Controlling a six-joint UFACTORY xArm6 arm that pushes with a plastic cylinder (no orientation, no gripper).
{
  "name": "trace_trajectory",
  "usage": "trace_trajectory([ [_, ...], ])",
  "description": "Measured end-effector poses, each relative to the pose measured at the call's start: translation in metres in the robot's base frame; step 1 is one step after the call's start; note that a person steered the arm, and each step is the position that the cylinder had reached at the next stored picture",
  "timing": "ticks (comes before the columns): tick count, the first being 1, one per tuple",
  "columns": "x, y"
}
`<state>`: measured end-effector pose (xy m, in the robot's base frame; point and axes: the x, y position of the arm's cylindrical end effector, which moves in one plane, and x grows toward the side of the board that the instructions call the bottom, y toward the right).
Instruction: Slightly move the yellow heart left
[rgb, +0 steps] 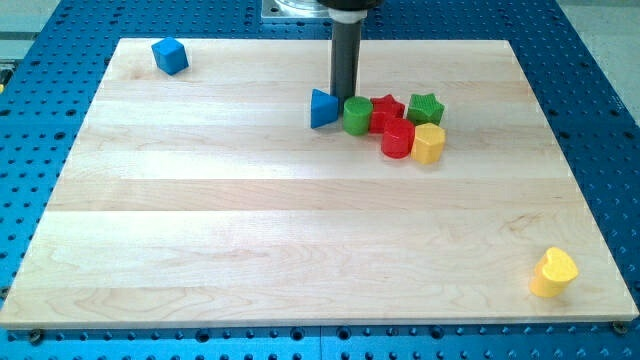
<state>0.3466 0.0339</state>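
The yellow heart (553, 272) lies alone near the board's bottom right corner. My tip (345, 97) stands far from it, at the top middle of the board, just behind the gap between the blue triangle (322, 109) and the green cylinder (357, 116). The rod rises straight up from there out of the view's top.
A cluster lies right of my tip: a red star (386, 108), a green star (426, 107), a red cylinder (397, 139) and a yellow hexagonal block (429, 144). A blue cube (170, 55) sits at the top left corner. The wooden board (250, 230) rests on a blue perforated table.
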Motion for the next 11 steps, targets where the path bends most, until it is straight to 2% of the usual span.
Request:
trace_trajectory([
  [1, -0.014, 0.005],
  [2, -0.038, 0.033],
  [3, -0.046, 0.096],
  [4, -0.019, 0.172],
  [5, 0.033, 0.218],
  [6, 0.125, 0.224],
  [7, 0.191, 0.234],
  [8, 0.232, 0.246],
  [9, 0.262, 0.256],
  [10, 0.268, 0.234],
  [11, 0.232, 0.199],
])
